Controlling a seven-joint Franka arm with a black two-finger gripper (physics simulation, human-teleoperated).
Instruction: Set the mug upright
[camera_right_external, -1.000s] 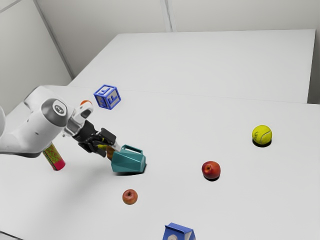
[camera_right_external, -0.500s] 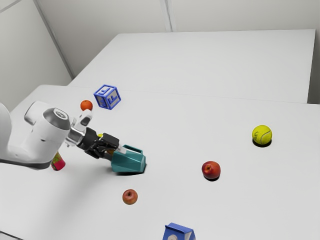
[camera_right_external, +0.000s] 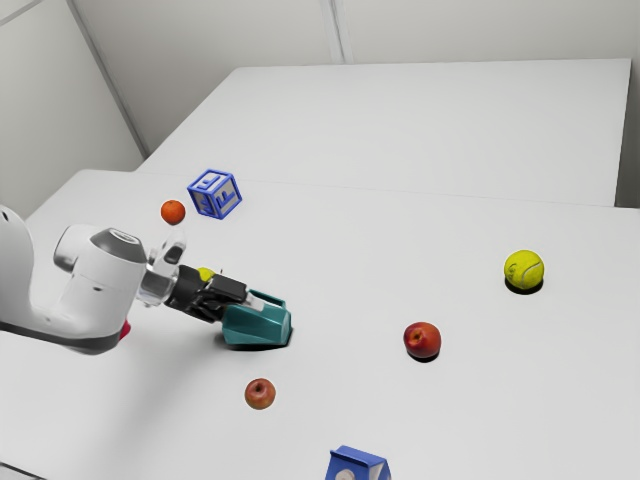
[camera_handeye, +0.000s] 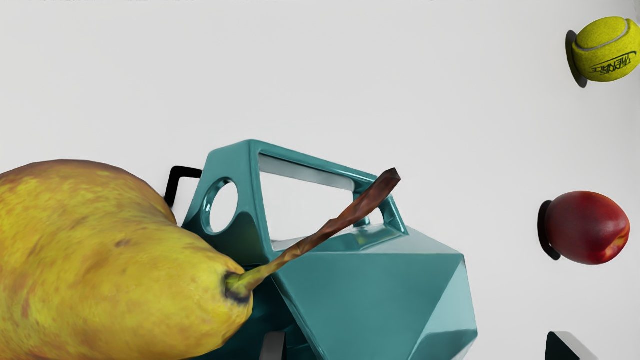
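The gripper (camera_right_external: 241, 306) is open beside the tipped mug (camera_right_external: 262, 326).

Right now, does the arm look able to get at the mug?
Probably yes: the claw is open, one finger near the mouth of the mug, the other beyond its base. The pear, partly covering that mouth in the wrist view, might hinder it.

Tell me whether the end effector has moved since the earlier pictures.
Yes. In the exterior view, the end effector has shifted toward the exterior view's right, against the unmoved teal mug.
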